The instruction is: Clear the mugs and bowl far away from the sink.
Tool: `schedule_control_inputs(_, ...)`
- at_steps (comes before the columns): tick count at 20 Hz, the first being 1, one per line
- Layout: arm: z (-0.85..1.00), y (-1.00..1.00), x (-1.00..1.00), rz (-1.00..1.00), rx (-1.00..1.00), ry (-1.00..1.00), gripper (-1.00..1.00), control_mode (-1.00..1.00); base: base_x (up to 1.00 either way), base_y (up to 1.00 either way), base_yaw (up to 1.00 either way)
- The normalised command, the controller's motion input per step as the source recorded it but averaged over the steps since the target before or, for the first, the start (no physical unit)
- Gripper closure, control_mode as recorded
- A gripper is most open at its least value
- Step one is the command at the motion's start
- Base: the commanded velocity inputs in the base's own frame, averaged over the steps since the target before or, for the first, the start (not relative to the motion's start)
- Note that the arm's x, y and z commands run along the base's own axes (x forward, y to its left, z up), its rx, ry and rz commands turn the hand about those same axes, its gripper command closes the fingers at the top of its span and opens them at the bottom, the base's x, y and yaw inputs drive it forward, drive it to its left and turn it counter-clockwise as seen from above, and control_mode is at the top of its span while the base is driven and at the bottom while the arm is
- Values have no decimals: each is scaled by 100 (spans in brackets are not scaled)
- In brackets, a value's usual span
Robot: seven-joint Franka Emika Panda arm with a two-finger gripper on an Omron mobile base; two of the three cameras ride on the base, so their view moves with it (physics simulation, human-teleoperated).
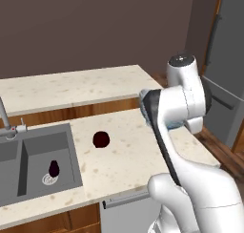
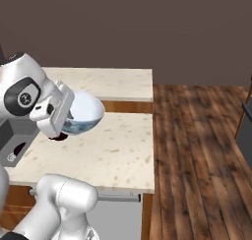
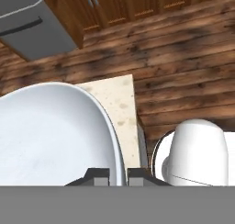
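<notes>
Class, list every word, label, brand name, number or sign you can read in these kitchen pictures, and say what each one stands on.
None: no readable text appears on the bowl, the mugs, the sink, the counter or the fridge.

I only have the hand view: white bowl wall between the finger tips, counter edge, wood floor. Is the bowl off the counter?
Observer: Yes. In the right base view the bowl hangs in the air above the counter, with the tool shut on its rim.
Operator: Any mugs left?
Observer: Two dark ones. One mug on the counter, just right of the sink.
Operator: And the other?
Observer: The mug in the basin stands by the drain.
</notes>
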Motion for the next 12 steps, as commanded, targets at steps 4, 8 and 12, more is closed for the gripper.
schedule_control_inputs(4, 21, -1, -3, -8, -15, 26, 100, -100, 0, 0, 0)
schedule_control_inputs(8, 17, 0, 3, -2, -22, 12, 100, -100, 0, 0, 0)
schedule_control_inputs(12, 1, 8, -10, 0, -13, -32, 100, -100, 0, 0, 0)
